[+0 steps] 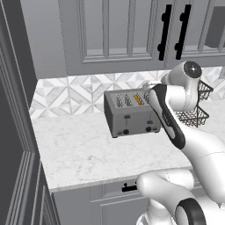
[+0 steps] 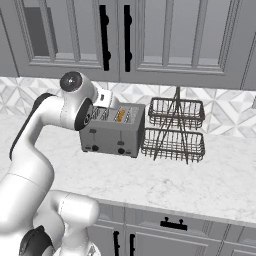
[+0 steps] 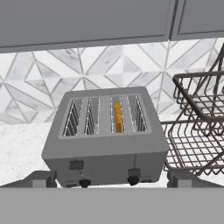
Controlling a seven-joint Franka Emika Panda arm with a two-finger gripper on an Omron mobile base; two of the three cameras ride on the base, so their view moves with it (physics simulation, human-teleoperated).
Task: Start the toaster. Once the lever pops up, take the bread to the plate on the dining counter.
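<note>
Toaster [image 3: 105, 140] sits square in front of the tool [image 3: 109, 183], whose two grey fingertips [image 3: 41, 178] stand spread as wide as they go on either side of the grey box's front, low down by its knobs, holding nothing. From the hand view the bread [image 3: 117, 117] shows as a thin orange-tan edge standing in the third slot from the left, sunk between the wires. Two small black levers and two black knobs line the toaster's front face; the left lever sits higher than the right one. Just beside the toaster, on its right, stands a two-tier dark wire basket rack [image 2: 175, 130]. Both rest on the white marble table [image 1: 79, 149], backed by patterned tile [image 1: 74, 92], with grey cabinets [image 2: 150, 35] above.
</note>
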